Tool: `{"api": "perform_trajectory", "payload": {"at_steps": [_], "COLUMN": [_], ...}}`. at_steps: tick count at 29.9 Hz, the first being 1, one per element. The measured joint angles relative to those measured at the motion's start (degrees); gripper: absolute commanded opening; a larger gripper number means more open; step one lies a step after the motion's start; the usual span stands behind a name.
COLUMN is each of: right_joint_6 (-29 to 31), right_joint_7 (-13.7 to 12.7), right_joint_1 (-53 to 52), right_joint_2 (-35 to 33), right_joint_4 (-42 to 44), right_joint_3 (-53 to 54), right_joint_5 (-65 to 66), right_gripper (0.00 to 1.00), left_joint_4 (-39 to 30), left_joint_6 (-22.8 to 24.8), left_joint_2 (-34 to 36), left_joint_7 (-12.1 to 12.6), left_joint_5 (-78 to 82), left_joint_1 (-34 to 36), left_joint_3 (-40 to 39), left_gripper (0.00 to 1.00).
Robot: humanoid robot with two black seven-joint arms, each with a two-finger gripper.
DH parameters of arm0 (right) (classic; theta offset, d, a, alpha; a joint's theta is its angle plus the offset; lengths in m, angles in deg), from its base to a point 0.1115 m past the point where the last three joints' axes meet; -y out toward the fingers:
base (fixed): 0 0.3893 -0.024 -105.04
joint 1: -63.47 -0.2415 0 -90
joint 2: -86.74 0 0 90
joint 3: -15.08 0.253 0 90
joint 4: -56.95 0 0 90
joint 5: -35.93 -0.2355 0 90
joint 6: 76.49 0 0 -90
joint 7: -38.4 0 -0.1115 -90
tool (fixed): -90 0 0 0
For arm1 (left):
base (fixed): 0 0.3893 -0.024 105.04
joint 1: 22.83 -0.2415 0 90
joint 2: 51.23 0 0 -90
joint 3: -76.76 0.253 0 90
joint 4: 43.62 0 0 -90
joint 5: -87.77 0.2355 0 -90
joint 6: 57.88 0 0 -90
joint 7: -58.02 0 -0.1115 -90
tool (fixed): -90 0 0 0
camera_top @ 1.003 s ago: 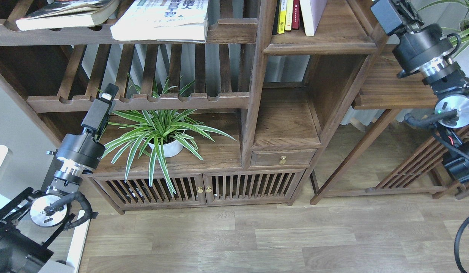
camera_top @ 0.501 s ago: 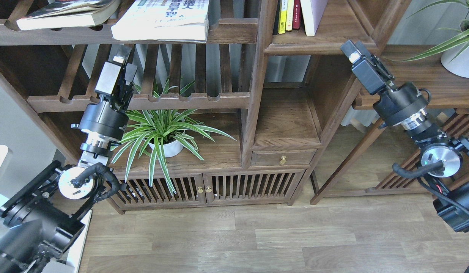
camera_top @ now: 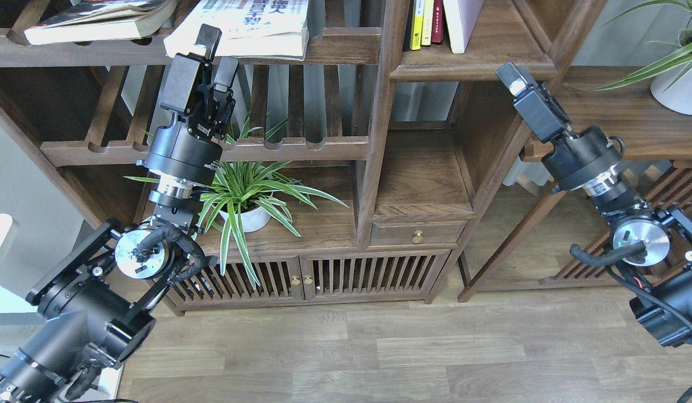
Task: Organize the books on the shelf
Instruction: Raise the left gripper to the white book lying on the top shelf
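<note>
The white book with blue characters (camera_top: 256, 25) lies flat on the upper slatted rack. The dark pictured book (camera_top: 94, 17) lies flat to its left. The pale lavender-white book (camera_top: 461, 22) stands upright in the shelf cubby (camera_top: 491, 59), beside slim yellow and red spines (camera_top: 424, 22). My left gripper (camera_top: 218, 51) is open and empty, raised to the front left corner of the white book, with one finger (camera_top: 207, 38) in front of its edge. My right gripper (camera_top: 517, 81) points up-left just below the cubby's front edge; its fingers cannot be told apart.
A spider plant in a white pot (camera_top: 242, 215) stands on the lower board behind my left arm. The slatted racks (camera_top: 279, 148) span the left half. A small drawer (camera_top: 417, 232) sits centre. A side table with another potted plant (camera_top: 679, 84) is at right.
My left gripper has risen and moved right, from beside the plant up to the white book's corner. My right gripper has come down and left from the top right corner to below the cubby.
</note>
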Motion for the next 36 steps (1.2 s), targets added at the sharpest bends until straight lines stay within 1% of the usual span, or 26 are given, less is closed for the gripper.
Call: {"api": "perform_trajectory", "payload": {"at_steps": [4,7,11,16,19,20,23,25,29,32,36], "right_joint_6": [0.0,0.0,0.0,0.0,0.0,0.0,0.0,0.0,0.0,0.0,0.0], "right_joint_7": [0.0,0.0,0.0,0.0,0.0,-0.1,-0.1,-0.1,-0.1,-0.1,-0.1], "right_joint_1": [0.0,-0.1,-0.1,-0.2,-0.3,-0.3,-0.5,-0.6,-0.6,-0.6,-0.6], "right_joint_2": [0.0,0.1,0.1,0.1,0.1,0.1,0.1,0.1,0.1,0.1,0.1], "right_joint_4": [0.0,0.1,0.1,0.2,0.2,0.3,0.3,0.3,0.3,0.3,0.3], "right_joint_3": [0.0,0.0,0.0,0.0,0.0,0.0,0.0,0.0,0.0,0.0,0.1], "right_joint_5": [0.0,0.0,0.0,-0.1,-0.1,-0.1,-0.1,-0.1,-0.1,-0.1,-0.1], "right_gripper": [0.82,0.82,0.82,0.82,0.82,0.82,0.82,0.82,0.82,0.82,0.82], "left_joint_4": [-3.1,-4.1,-5.1,-10.5,-12.5,-13.2,-16.0,-17.2,-18.4,-18.8,-19.0], "left_joint_6": [0.0,0.0,0.0,0.0,-0.2,-1.0,-7.2,-13.0,-23.1,-28.0,-32.8], "left_joint_2": [0.5,1.1,2.1,4.9,5.6,5.7,5.7,5.6,5.0,4.1,2.3], "left_joint_7": [0.0,0.0,0.0,0.1,0.0,0.0,0.0,-0.1,-0.7,-1.0,-1.3], "left_joint_5": [-1.9,-2.2,-2.3,-2.3,-2.7,-3.1,-7.0,-10.8,-15.0,-15.6,-15.7], "left_joint_1": [0.0,-0.4,-3.1,-8.1,-9.1,-9.1,-9.0,-8.2,-5.9,-4.5,-2.6], "left_joint_3": [0.2,0.1,0.2,2.2,2.5,2.4,1.6,0.9,-0.4,-1.3,-3.4], "left_gripper": [0.91,0.91,0.91,0.88,0.88,0.88,0.88,0.91,0.91,0.91,0.92]}}
